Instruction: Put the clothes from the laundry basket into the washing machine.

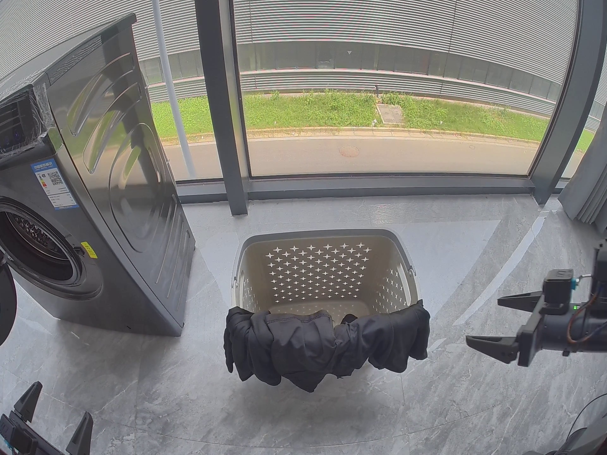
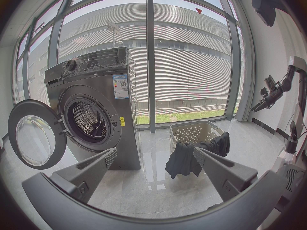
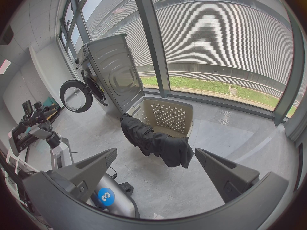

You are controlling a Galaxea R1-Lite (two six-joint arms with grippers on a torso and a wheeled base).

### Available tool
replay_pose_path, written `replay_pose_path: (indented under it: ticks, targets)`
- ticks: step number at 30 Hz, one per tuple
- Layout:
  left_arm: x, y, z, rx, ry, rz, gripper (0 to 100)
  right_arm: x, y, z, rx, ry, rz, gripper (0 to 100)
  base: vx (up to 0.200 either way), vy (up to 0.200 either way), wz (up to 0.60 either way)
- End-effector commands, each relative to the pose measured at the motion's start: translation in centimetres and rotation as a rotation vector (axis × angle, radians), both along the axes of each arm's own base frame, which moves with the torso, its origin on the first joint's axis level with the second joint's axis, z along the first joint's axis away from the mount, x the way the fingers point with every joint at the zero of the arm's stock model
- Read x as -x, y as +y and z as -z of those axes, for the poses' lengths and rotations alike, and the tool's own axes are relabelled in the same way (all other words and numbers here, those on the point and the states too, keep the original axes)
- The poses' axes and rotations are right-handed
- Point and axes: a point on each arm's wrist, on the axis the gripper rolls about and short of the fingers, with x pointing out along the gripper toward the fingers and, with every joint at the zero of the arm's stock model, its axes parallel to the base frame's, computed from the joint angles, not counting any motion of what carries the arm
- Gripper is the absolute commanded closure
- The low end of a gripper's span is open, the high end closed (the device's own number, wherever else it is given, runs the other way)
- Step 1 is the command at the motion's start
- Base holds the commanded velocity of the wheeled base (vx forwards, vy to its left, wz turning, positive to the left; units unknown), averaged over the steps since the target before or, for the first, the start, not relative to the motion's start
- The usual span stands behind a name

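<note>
Operator, your work area was bounded on the far side by a floor-to-ceiling window (image 1: 392, 64), with a grey polished floor (image 1: 493, 248) in front of it. The washing machine (image 1: 107, 178) stood on that floor at the robot's left, its side panel turned toward the basket. Its round door (image 2: 36, 134) was swung fully open, exposing the steel drum (image 2: 88, 118).

The laundry basket (image 1: 319, 263), cream with star-shaped perforations, sat on the floor to the right of the machine. It was near the machine but not touching it, and roughly centred before the robot. The clothes (image 1: 319, 345), dark and bunched, were draped over the basket's near rim, part hanging down the outside wall and part lying inside. Whether this was one garment or several could not be determined.

Your left gripper (image 2: 154, 152) was low at the robot's left, well apart from the basket, its jaws spread wide and gripping nothing. Your right gripper (image 1: 490, 321) was held above the floor to the right of the basket and apart from it. Its fingers pointed toward the basket and were likewise spread wide, with nothing between them.
</note>
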Motion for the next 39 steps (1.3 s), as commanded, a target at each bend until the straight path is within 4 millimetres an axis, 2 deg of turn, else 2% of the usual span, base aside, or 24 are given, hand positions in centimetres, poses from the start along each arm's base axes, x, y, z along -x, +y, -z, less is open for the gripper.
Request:
replay_pose_path:
  ticks: [1, 7, 14, 19, 22, 27, 34, 39]
  targets:
    - [0.0, 0.0, 0.5, 0.002, 0.0, 0.002, 0, -4.5, 3.2, 4.0, 0.065, 0.109, -0.054, 0, 0.0, 0.0, 0.0]
    - [0.0, 0.0, 0.5, 0.005, 0.0, 0.002, 0, -7.0, 4.2, 7.3, 0.128, 0.154, -0.084, 0, 0.0, 0.0, 0.0]
    - [0.0, 0.0, 0.5, 0.005, 0.0, 0.002, 0, -8.8, 5.5, 9.9, 0.224, 0.179, -0.094, 0, 0.0, 0.0, 0.0]
    - [0.0, 0.0, 0.5, 0.007, 0.0, 0.002, 0, -10.6, 6.7, 10.2, 0.266, 0.141, -0.1, 0, 0.0, 0.0, 0.0]
    - [0.0, 0.0, 0.5, 0.007, 0.0, 0.002, 0, -12.0, 6.8, 9.9, 0.323, 0.083, -0.076, 0, 0.0, 0.0, 0.0]
    - [0.0, 0.0, 0.5, 0.007, 0.0, 0.002, 0, -13.0, 7.4, 9.4, 0.328, 0.045, -0.073, 0, 0.0, 0.0, 0.0]
    - [0.0, 0.0, 0.5, 0.005, 0.0, 0.002, 0, -14.6, 8.3, 11.5, 0.335, 0.074, -0.086, 0, 0.0, 0.0, 0.0]
    - [0.0, 0.0, 0.5, 0.005, 0.0, 0.002, 0, -15.9, 9.0, 12.2, 0.33, 0.069, -0.09, 0, 0.0, 0.0, 0.0]
